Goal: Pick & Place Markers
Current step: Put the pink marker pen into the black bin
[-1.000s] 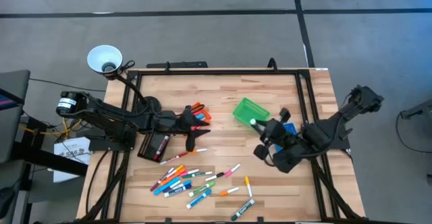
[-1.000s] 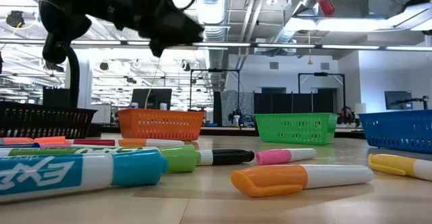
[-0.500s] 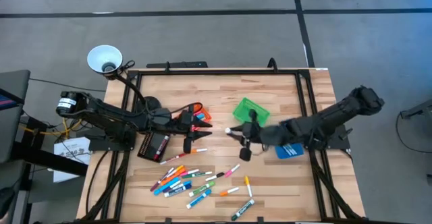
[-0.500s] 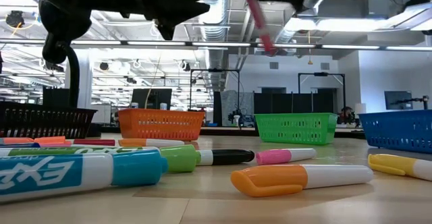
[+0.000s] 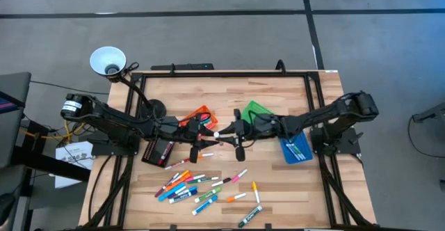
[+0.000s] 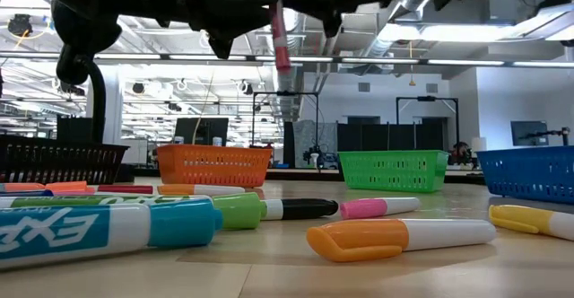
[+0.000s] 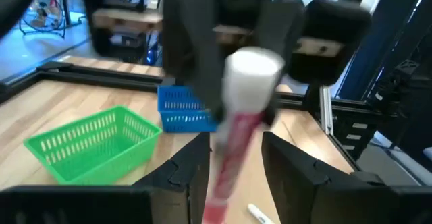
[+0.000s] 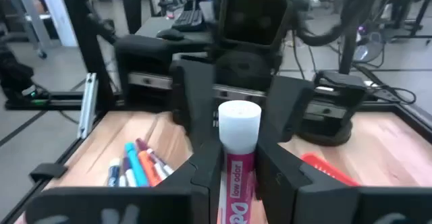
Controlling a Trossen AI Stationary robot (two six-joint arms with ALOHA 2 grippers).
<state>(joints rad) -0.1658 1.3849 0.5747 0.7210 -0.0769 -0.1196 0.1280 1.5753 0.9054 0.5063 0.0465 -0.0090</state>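
My right gripper is shut on a pink marker with a white end, high above the table's middle. The marker also shows in the low view. My left gripper faces it, open. Its fingers stand on either side of the marker's lower body; I cannot tell whether they touch it. Several loose markers lie flat on the table's near half. My right gripper pinches the marker's pink body between its two fingers. The fingers come level from the table's right and lie across the marker. The marker stands about upright, white end up and lower end below the fingers, clear of the table.
An orange bin lies under my left arm, and a black bin is at the left. A green bin and a blue bin are at the right. A white lamp stands at the far left corner.
My right gripper has carried the marker from beside the blue bin toward the table's left, up to my left gripper. The marker now stands between the left fingers, clear of the table.
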